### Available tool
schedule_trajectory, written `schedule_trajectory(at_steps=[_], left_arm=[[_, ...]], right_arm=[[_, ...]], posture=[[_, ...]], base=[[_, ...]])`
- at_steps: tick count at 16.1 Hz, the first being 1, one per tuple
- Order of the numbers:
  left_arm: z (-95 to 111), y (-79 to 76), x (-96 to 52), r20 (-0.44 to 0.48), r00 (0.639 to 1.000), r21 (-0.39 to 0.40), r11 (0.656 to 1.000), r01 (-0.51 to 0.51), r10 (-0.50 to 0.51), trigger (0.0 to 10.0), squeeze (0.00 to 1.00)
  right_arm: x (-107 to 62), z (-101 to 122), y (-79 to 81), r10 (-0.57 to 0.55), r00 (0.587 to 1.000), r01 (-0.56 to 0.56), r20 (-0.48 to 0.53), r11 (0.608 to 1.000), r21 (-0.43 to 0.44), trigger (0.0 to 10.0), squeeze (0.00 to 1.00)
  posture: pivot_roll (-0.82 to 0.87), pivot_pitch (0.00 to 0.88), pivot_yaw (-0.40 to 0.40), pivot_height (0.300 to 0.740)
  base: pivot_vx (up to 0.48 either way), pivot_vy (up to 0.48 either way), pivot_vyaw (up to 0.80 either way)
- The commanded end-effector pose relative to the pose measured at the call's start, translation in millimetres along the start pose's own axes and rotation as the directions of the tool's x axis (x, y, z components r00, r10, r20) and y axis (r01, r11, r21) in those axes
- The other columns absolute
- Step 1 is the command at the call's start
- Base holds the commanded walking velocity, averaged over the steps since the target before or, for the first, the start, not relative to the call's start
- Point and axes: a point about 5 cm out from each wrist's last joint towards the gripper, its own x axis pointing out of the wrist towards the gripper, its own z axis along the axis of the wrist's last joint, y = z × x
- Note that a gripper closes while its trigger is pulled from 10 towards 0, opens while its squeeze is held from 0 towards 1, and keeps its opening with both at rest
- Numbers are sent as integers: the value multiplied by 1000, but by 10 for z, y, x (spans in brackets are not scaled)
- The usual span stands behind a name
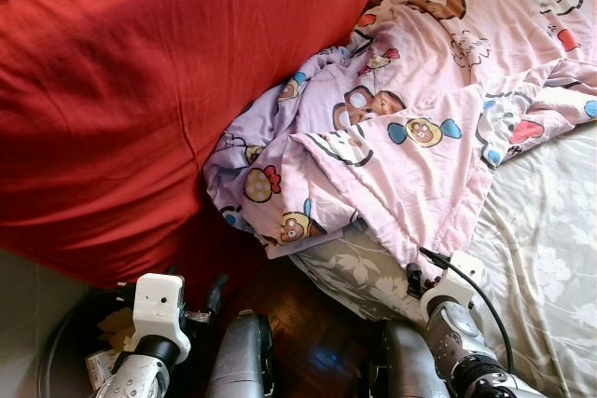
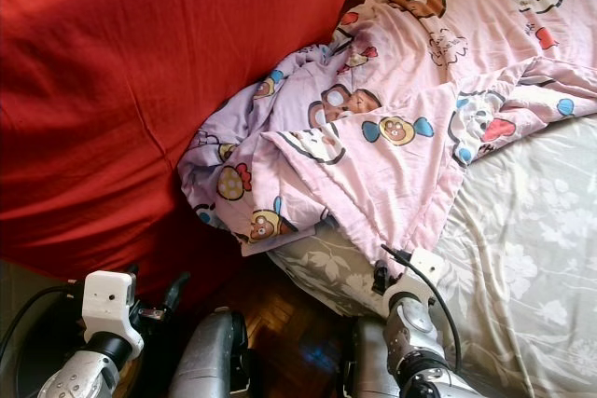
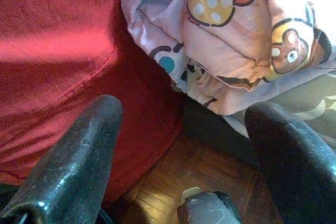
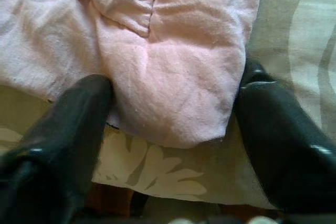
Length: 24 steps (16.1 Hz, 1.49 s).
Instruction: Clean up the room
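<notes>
Nearest, the left gripper (image 3: pixel 181 145) hangs with fingers spread wide over the wooden floor (image 1: pixel 312 342) beside a red cushion (image 1: pixel 121 109). Further on, the right gripper (image 4: pixel 170 111) has its fingers parted around the pink blanket's (image 1: pixel 438 109) corner at the bed (image 1: pixel 550 258) edge, with the blanket crumpled across the floral sheet beyond.

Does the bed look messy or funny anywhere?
Yes. The pink cartoon blanket is crumpled in a heap, and one corner lies near the edge of the bed sheet, away from the big red cushion. The right gripper has its jaws open around that corner.
</notes>
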Motion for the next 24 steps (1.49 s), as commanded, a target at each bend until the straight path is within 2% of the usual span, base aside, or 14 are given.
schedule_trajectory(at_steps=[1,6,14,22,24], left_arm=[[-54,29,-35,-33,999,1,1000,-12,12,10000,0],[-67,24,-34,-37,999,2,1000,-12,12,10000,0],[-77,28,0,-38,999,2,1000,-17,17,10000,0],[-81,8,256,-7,1000,-6,1000,-23,23,10000,0],[-100,20,348,5,999,-15,999,-35,36,10000,0]], right_arm=[[-34,-165,5,2,998,-1,-64,1000,11,0,0],[-40,-183,-15,3,998,-2,-65,1000,10,0,0],[-32,-158,39,19,998,-18,-59,1000,14,0,0],[12,80,5,26,999,-26,39,1000,-1,0,0],[18,206,-42,44,993,-38,105,998,-54,0,0]], posture=[[162,285,79,620],[162,283,77,620],[160,269,72,620],[123,177,46,620],[96,138,32,620]], base=[[0,0,0],[0,0,0],[0,0,0],[0,0,0],[0,0,0]])
